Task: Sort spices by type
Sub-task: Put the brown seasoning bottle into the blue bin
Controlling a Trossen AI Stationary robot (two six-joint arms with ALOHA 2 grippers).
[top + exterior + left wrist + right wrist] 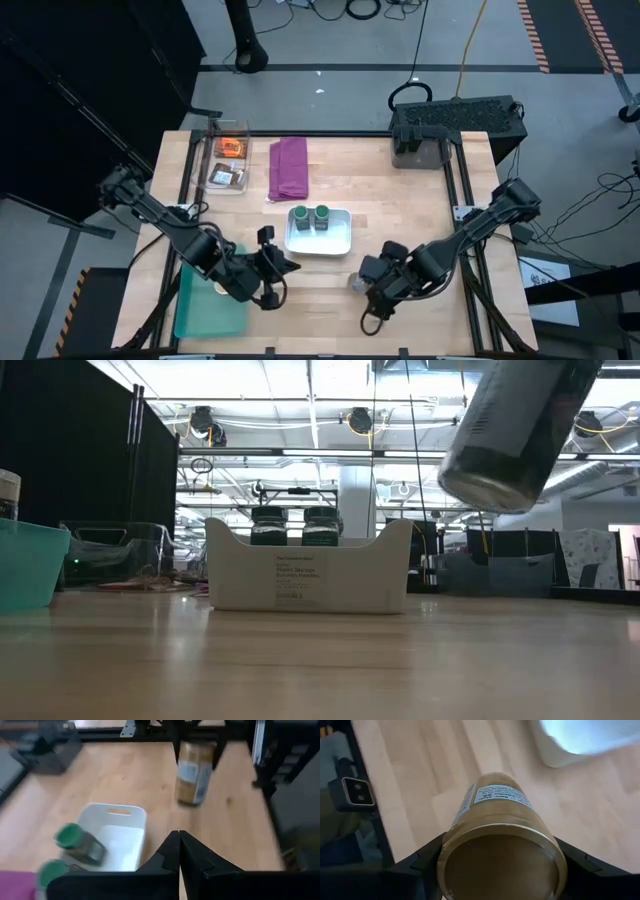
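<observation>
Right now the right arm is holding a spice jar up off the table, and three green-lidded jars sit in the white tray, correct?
Nearly. The white tray holds two green-lidded jars, not three; the high view shows it. The right gripper does hold a jar off the table.

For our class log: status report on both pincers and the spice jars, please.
Right pincer shut on tan spice jar, lifted off table. Left pincer shut, empty. Two green-lidded jars in white tray. Nothing in the way.

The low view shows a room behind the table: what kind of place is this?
Probably a robotics lab or workshop: industrial ceiling lights, black partition panels, and cables across a grey floor.
</observation>
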